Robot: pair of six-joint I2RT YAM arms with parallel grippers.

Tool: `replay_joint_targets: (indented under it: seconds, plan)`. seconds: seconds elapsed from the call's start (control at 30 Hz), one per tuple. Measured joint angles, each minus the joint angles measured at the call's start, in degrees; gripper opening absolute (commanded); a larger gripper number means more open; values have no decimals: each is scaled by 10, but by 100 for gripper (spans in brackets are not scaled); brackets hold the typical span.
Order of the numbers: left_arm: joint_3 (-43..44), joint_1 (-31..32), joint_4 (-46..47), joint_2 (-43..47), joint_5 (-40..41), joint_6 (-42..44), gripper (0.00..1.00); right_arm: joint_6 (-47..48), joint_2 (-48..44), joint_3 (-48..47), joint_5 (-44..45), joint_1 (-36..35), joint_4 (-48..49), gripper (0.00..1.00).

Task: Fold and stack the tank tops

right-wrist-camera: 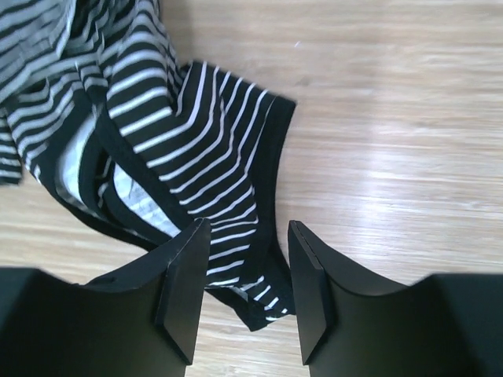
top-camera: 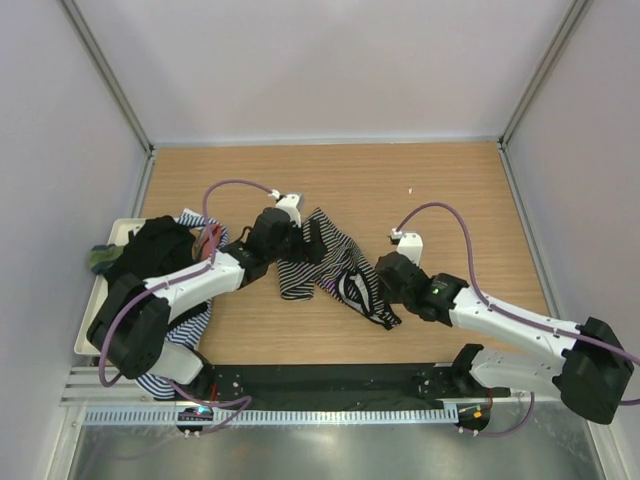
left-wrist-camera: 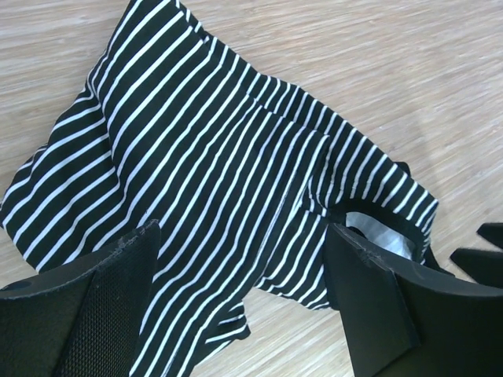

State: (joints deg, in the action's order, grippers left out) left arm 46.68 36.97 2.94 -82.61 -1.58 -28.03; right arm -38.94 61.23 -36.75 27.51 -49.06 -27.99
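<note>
Both grippers point(left-wrist-camera: 244, 232) point(right-wrist-camera: 247, 228) over striped tank top point(top-camera: 300, 280)

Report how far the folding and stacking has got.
Done: nothing folded or stacked in view. In hand: the black-and-white striped top lies crumpled mid-table, left hand and right hand open over it. Left: fold it, then the heap of tops on the tray.

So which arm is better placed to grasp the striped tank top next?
Probably right: the right pincer stands open astride the black-trimmed edge of the striped tank top. The left pincer hangs wide open over the cloth's broad middle.
</note>
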Motion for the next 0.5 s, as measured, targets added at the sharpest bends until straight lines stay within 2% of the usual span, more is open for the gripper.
replay_joint_targets:
  seconds: [0.23, 0.33, 0.43, 0.47, 0.5]
  plan:
    - [3, 0, -7, -10, 0, 3, 83, 33, 63, 14, -72, 0, 40, 58]
    - [3, 0, -8, -10, 0, 3, 83, 43, 84, 14, -85, 0, 55, 57]
    - [3, 0, -10, -10, 0, 3, 83, 48, 110, 13, -85, 0, 64, 47]
    - [3, 0, -10, -10, 0, 3, 83, 49, 122, 12, -83, 0, 65, 38]
    - [3, 0, -10, -10, 0, 3, 83, 50, 133, 10, -81, 0, 65, 34]
